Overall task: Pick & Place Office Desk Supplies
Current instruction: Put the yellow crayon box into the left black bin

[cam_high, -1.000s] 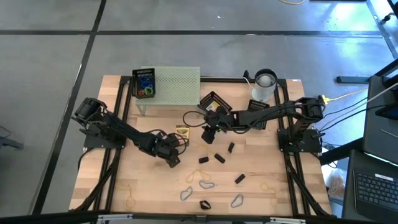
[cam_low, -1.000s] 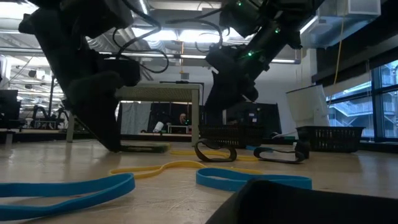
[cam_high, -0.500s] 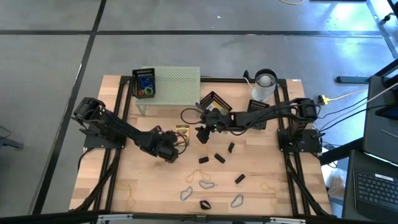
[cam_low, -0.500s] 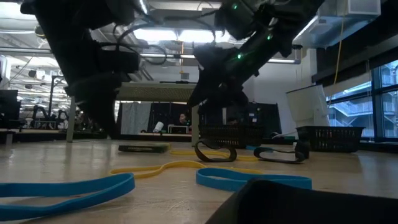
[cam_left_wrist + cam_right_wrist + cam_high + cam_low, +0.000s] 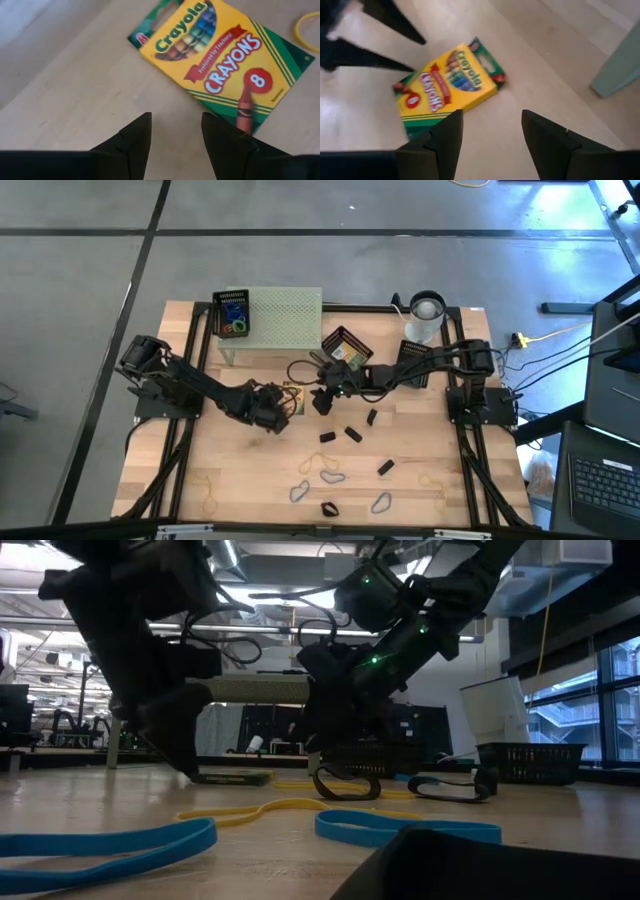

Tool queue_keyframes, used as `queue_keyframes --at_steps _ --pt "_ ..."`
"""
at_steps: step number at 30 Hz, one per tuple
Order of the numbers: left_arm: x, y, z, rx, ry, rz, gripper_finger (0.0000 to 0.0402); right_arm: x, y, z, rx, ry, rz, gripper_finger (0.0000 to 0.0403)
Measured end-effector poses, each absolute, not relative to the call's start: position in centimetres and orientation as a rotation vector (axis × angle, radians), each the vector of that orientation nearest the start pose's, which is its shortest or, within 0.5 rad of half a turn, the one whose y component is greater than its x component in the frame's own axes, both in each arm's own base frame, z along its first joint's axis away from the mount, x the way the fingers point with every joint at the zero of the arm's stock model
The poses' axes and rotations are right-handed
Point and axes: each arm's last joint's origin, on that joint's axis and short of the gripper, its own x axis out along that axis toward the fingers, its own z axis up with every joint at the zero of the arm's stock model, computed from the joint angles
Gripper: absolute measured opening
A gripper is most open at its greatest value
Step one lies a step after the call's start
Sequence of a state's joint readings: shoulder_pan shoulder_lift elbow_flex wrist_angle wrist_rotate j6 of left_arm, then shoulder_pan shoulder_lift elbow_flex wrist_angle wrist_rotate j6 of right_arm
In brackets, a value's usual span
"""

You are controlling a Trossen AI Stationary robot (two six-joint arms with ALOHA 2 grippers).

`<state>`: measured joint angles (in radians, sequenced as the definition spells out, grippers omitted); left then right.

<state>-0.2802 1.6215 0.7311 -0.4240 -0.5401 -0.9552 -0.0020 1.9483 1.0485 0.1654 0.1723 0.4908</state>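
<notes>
A yellow-green crayon box (image 5: 293,393) lies flat on the table between my two grippers; its printed face shows in the left wrist view (image 5: 220,65) and the right wrist view (image 5: 447,87). My left gripper (image 5: 280,408) is open, just left of and nearer than the box, with its fingers (image 5: 176,135) over bare wood short of it. My right gripper (image 5: 322,398) is open, close on the box's right (image 5: 492,130). Black clips (image 5: 352,433), blue-grey rubber bands (image 5: 333,476) and tan rubber bands (image 5: 210,500) lie on the near half of the table.
The pale green perforated stand (image 5: 285,315) stands at the far edge with a black tray of coloured loops (image 5: 232,312) on it. A black basket (image 5: 345,345) and the white cup (image 5: 425,315) sit far right. Blue loops (image 5: 400,828) lie near the low camera.
My left gripper has moved toward the far edge, up to the crayon box. My right gripper has moved toward the table's left and down, closing in on the box from the other side. The box has stayed where it was.
</notes>
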Motion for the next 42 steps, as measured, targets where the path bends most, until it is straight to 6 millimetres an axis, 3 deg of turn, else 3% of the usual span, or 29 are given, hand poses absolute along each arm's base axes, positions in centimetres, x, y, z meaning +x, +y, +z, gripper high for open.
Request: queue_keyframes --at_steps 10,19,32,42 --pt "26.1 -6.0 12.1 -0.313 0.908 0.553 0.0175 38.8 -1.7 13.0 0.407 0.657 -0.395 0.0203" --pt "25.9 -5.9 12.2 -0.299 0.921 0.541 0.0172 39.0 -1.0 13.1 0.424 0.671 -0.324 0.0203" --pt "25.5 -5.4 13.7 -0.213 0.828 0.638 0.0173 39.2 0.0 16.0 0.339 0.674 -0.269 0.0203" --pt "25.8 -2.4 13.8 -0.194 0.782 0.808 0.0171 38.1 2.7 16.6 0.295 0.757 -0.213 0.0203"
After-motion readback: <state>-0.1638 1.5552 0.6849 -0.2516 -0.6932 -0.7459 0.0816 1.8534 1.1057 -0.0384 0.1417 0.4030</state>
